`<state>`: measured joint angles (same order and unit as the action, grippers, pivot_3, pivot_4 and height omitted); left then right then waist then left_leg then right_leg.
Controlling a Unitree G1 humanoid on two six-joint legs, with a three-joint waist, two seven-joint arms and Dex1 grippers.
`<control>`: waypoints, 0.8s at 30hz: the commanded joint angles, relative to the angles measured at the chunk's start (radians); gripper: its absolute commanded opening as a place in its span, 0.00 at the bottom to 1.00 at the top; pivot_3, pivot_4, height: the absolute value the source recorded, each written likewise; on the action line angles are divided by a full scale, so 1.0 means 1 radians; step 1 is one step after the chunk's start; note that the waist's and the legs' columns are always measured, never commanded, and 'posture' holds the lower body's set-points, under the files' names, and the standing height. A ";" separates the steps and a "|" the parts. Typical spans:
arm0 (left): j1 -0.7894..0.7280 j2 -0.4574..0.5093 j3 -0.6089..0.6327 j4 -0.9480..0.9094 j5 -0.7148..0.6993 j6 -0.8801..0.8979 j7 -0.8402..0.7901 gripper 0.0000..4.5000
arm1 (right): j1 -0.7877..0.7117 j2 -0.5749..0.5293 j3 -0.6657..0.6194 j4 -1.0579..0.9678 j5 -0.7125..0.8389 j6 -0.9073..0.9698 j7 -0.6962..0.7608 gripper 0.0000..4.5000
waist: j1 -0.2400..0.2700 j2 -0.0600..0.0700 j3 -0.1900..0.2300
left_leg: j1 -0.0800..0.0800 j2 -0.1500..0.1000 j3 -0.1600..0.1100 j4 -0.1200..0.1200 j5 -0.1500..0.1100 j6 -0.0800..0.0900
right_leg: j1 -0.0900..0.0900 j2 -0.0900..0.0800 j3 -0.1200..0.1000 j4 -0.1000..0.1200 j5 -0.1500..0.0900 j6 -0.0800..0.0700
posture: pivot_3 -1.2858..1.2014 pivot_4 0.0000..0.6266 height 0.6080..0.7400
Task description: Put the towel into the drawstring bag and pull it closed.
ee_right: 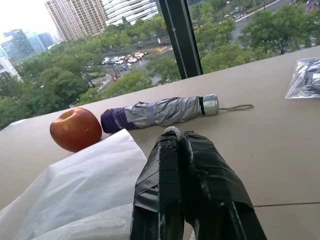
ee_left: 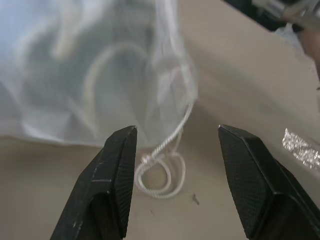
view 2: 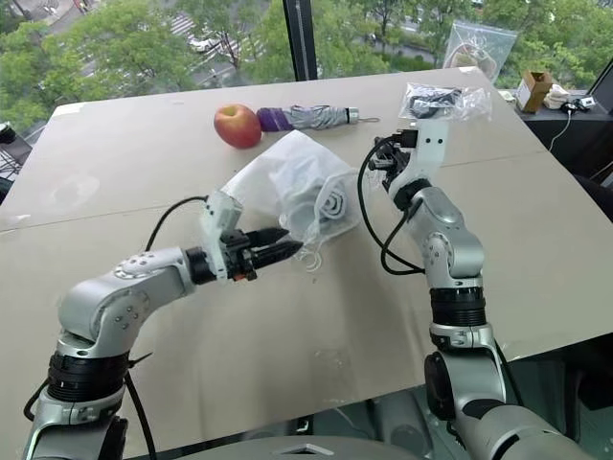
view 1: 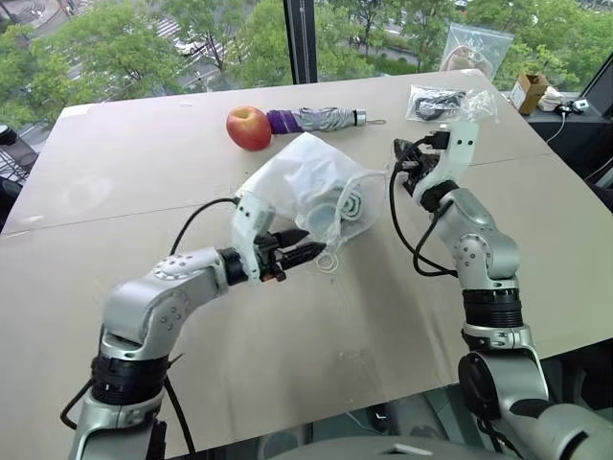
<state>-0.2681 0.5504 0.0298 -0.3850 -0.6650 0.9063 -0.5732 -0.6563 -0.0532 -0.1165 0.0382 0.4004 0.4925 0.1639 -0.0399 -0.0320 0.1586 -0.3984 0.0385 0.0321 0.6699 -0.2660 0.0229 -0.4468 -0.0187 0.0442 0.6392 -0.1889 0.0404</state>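
Now left end effector (ee_left: 177, 145) spread around the drawstring bag (view 1: 306, 187) cord — right end effector (ee_right: 179, 137) pressed together.

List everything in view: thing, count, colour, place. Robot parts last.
drawstring bag: one, translucent white, mid-table between the grippers
towel: one, pale, rolled inside the bag, seen through the fabric
cord loop: one, white, lying on the table at the bag's near edge, between the left gripper's fingers
apple: one, red, behind the bag
folded umbrella: one, grey with purple end, beside the apple
clear plastic bags: two, one on the table behind the right gripper, one at the far edge
cardboard box: one, brown, off the table's far right corner
table: one, tan
left gripper: black fingers, open
right gripper: black fingers, shut
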 commanded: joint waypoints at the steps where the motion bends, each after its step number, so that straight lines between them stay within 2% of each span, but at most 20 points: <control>1: 0.016 -0.013 -0.082 -0.001 0.118 -0.096 0.035 0.58 | -0.012 0.005 0.005 -0.058 0.010 -0.006 0.005 0.00 | 0.000 0.000 0.000 | 0.000 0.000 0.001 0.000 0.000 0.000 | 0.000 0.000 0.000 0.000 0.000 0.000 | 0.52 0.24 1.00; 4: 0.022 -0.012 -0.142 0.061 0.239 -0.195 0.055 0.58 | -0.011 0.008 0.007 -0.064 0.011 0.001 0.008 0.00 | 0.000 0.000 0.000 | 0.000 0.000 0.001 0.000 0.000 0.000 | 0.000 0.001 -0.001 0.000 0.000 0.000 | 0.52 0.24 1.00; 9: 0.057 -0.061 -0.188 0.119 0.314 -0.289 0.053 0.58 | -0.010 0.008 0.008 -0.070 0.011 0.006 0.011 0.00 | 0.000 0.000 0.000 | 0.000 0.000 0.002 -0.001 0.000 0.000 | 0.000 0.000 0.000 0.000 0.000 0.000 | 0.52 0.24 1.00; 10: 0.067 -0.079 -0.175 0.124 0.318 -0.304 0.066 0.50 | -0.010 0.007 0.007 -0.073 0.011 0.007 0.010 0.00 | 0.000 0.000 0.000 | 0.000 0.000 0.002 0.000 0.000 0.000 | 0.000 0.000 0.000 0.000 0.000 0.000 | 0.52 0.24 1.00; 12: 0.077 -0.104 -0.151 0.126 0.321 -0.321 0.081 0.41 | -0.009 0.005 0.005 -0.076 0.012 0.008 0.009 0.00 | 0.001 0.000 0.000 | 0.000 0.000 0.003 0.000 0.000 0.000 | 0.000 0.000 0.000 0.000 0.000 0.000 | 0.52 0.24 1.00; 16: 0.092 -0.157 -0.094 0.120 0.340 -0.357 0.145 0.01 | -0.006 0.003 0.004 -0.076 0.010 0.005 0.008 0.00 | 0.000 0.000 0.000 | 0.000 0.000 0.003 0.000 0.000 0.000 | 0.000 0.000 0.000 0.000 0.000 0.000 | 0.52 0.24 1.00; 21: 0.104 -0.243 -0.019 0.117 0.406 -0.449 0.291 0.01 | -0.005 -0.011 0.011 -0.052 -0.051 -0.051 -0.021 0.00 | 0.001 0.000 0.000 | 0.000 0.000 0.003 0.000 0.000 0.000 | 0.000 0.000 0.000 0.001 0.000 0.000 | 0.52 0.24 1.00; 24: 0.100 -0.250 0.021 0.132 0.532 -0.552 0.424 0.01 | -0.019 -0.018 -0.035 -0.006 -0.124 -0.151 -0.116 0.00 | 0.001 0.000 0.000 | 0.000 0.000 0.003 0.000 0.000 0.000 | 0.000 0.000 0.000 0.001 0.000 0.000 | 0.52 0.24 1.00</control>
<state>-0.1635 0.3003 0.0039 -0.2516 -0.2369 0.4569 -0.2582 -0.6556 -0.0583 -0.1025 0.0221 0.3308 0.4426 0.1222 -0.0390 -0.0320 0.1584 -0.3983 0.0387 0.0348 0.6696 -0.2660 0.0229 -0.4471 -0.0191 0.0443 0.6398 -0.1888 0.0403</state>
